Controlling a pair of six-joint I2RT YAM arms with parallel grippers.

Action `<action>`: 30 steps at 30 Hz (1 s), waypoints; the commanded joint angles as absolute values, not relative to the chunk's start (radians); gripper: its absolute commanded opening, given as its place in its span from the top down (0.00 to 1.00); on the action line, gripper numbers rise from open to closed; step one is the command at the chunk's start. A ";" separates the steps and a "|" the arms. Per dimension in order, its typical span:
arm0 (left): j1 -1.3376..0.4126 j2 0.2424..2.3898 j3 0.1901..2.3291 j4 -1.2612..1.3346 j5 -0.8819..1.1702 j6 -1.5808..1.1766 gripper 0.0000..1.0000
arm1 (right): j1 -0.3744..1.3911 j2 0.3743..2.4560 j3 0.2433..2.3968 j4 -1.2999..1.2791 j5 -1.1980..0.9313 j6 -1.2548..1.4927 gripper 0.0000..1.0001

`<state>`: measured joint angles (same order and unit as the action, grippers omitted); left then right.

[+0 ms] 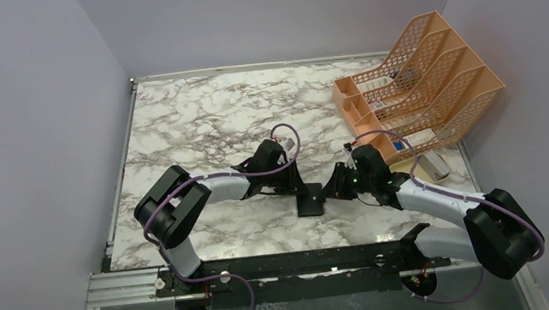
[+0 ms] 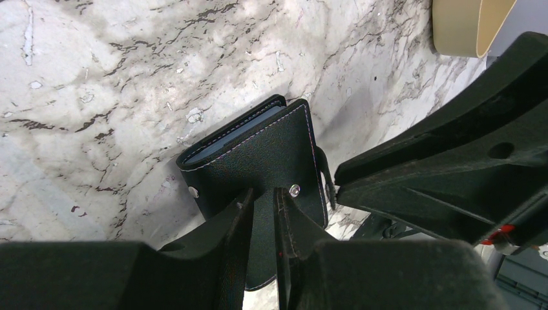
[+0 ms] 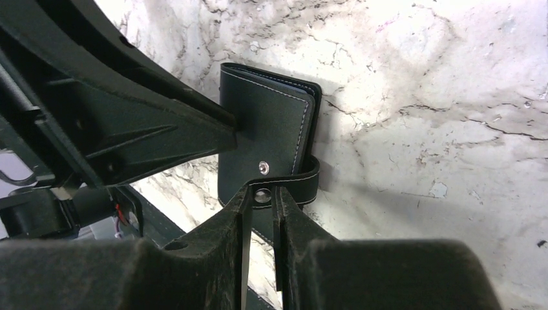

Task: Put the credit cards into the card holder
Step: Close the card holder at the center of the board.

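At the bottom of the left wrist view, the left gripper (image 2: pixel 265 197) had its jaws drawn almost together on the lower flap of the card holder (image 2: pixel 258 152), probably to steady it; just beyond, pale edges of the credit cards (image 2: pixel 236 134) showed inside the fold, so the loading looked done. At the bottom centre of the right wrist view, the right gripper (image 3: pixel 261 194) stood with a narrow gap at the end of the snap tab (image 3: pixel 305 181); whether it actually pinched the tab I could not tell, though it seemed placed to press the snap home. In the top view the holder lay on the marble desk (image 1: pixel 199 116) at frame centre, between the two grippers; well apart, at the upper right, stood the orange file rack (image 1: pixel 420 84).
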<state>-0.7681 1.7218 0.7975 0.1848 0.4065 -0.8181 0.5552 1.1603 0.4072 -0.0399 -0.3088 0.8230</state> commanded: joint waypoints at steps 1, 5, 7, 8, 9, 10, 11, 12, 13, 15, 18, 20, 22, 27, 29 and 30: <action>-0.779 1.753 0.777 0.136 0.355 -0.807 0.78 | 0.559 1.208 0.394 0.033 -0.351 0.838 0.82; -0.780 1.751 0.775 0.135 0.355 -0.810 0.78 | 0.560 1.222 0.382 0.062 -0.354 0.841 0.82; -0.781 1.752 0.775 0.135 0.356 -0.810 0.78 | 0.560 1.229 0.381 0.075 -0.358 0.838 0.83; -0.782 1.753 0.775 0.136 0.356 -0.811 0.78 | 0.560 1.233 0.380 0.081 -0.361 0.838 0.83; -0.782 1.754 0.775 0.135 0.356 -0.811 0.78 | 0.560 1.236 0.380 0.086 -0.364 0.837 0.84; -0.782 1.755 0.776 0.136 0.356 -0.811 0.78 | 0.560 1.241 0.380 0.087 -0.366 0.837 0.85; -0.782 1.756 0.776 0.135 0.356 -0.811 0.78 | 0.560 1.245 0.382 0.089 -0.367 0.838 0.85; -0.782 1.757 0.777 0.136 0.355 -0.811 0.78 | 0.560 1.249 0.382 0.089 -0.368 0.838 0.86; -0.782 1.758 0.778 0.135 0.356 -0.811 0.78 | 0.560 1.252 0.382 0.089 -0.370 0.838 0.86; -0.784 1.758 0.776 0.136 0.356 -0.811 0.78 | 0.560 1.255 0.381 0.092 -0.373 0.835 0.86; -0.784 1.758 0.774 0.138 0.355 -0.813 0.78 | 0.560 1.264 0.379 0.105 -0.378 0.835 0.86; -0.785 1.759 0.773 0.141 0.356 -0.814 0.78 | 0.560 1.275 0.378 0.113 -0.385 0.837 0.86; -0.787 1.758 0.770 0.145 0.357 -0.818 0.78 | 0.561 1.290 0.380 0.118 -0.388 0.840 0.86; -0.790 1.759 0.767 0.151 0.359 -0.822 0.78 | 0.560 1.299 0.375 0.126 -0.379 0.845 0.86; -0.792 1.761 0.767 0.152 0.360 -0.825 0.78 | 0.560 1.301 0.376 0.122 -0.372 0.844 0.86; -0.792 1.761 0.767 0.154 0.360 -0.825 0.78 | 0.561 1.300 0.381 0.116 -0.369 0.841 0.86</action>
<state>-0.7723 1.7222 0.7963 0.1867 0.4004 -0.8303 0.5556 1.2865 0.3901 0.0971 -0.3717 0.8417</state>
